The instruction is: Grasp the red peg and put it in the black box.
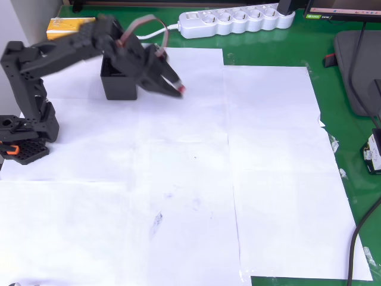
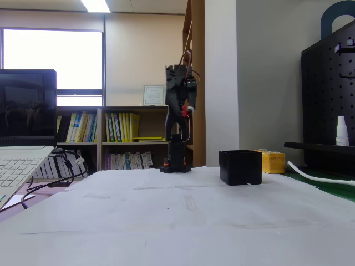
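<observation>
The black box (image 1: 115, 85) stands at the back left of the white paper; in the fixed view the black box (image 2: 239, 167) is right of centre. My gripper (image 1: 176, 87) is blurred and hangs just right of the box, high above the paper. Its fingers are closed on the tiny red peg (image 1: 181, 89) at their tips. In the fixed view the gripper (image 2: 185, 112) is raised well above table height with the red peg (image 2: 184, 111) in it, left of the box.
A yellow box (image 1: 68, 27) lies behind the black box. A white power strip (image 1: 235, 21) runs along the back edge. The arm's base (image 1: 24, 140) sits at the left. A laptop (image 2: 22, 138) stands left in the fixed view.
</observation>
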